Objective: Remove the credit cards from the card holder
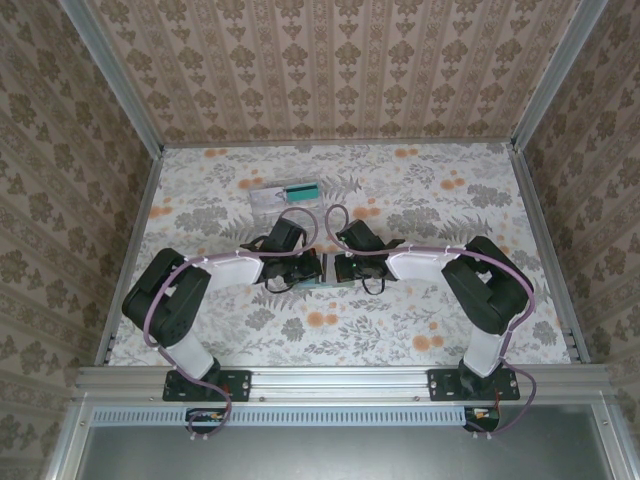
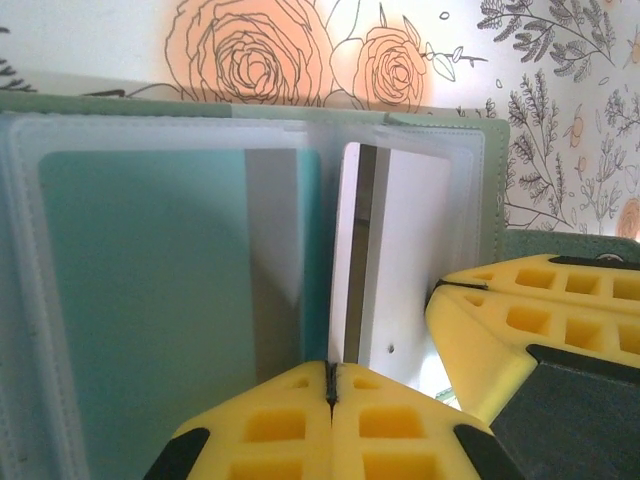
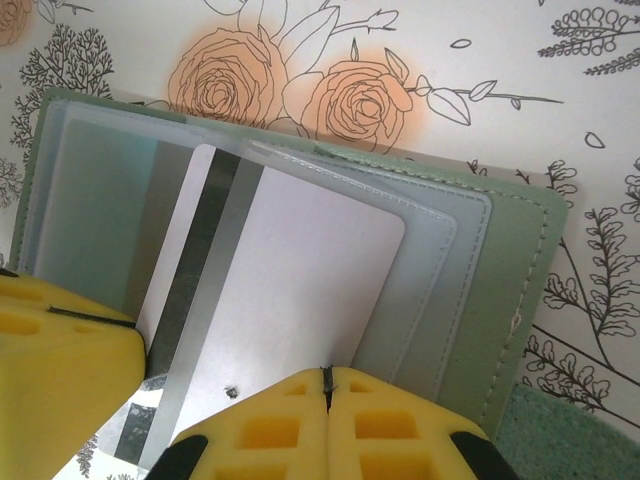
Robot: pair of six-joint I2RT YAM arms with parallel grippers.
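The green card holder (image 3: 510, 290) lies open on the floral table, its clear sleeves showing. A teal card (image 2: 150, 280) sits in the left sleeve. A white card (image 3: 290, 270) with a dark magnetic stripe is raised out of the sleeves at a slant. My left gripper (image 2: 330, 372) is shut on the white card's (image 2: 400, 260) stripe-side edge. My right gripper (image 3: 325, 375) is shut on its opposite edge. Both grippers face each other with a gap between them over the card holder (image 1: 327, 285) at mid-table, the left gripper (image 1: 318, 268) beside the right gripper (image 1: 338, 268). The right gripper's yellow fingers (image 2: 520, 300) show in the left wrist view.
A clear plastic box (image 1: 285, 193) with a teal card in it lies behind the grippers, toward the back left. Patterned walls close in the table on three sides. Both arms reach inward from the near rail.
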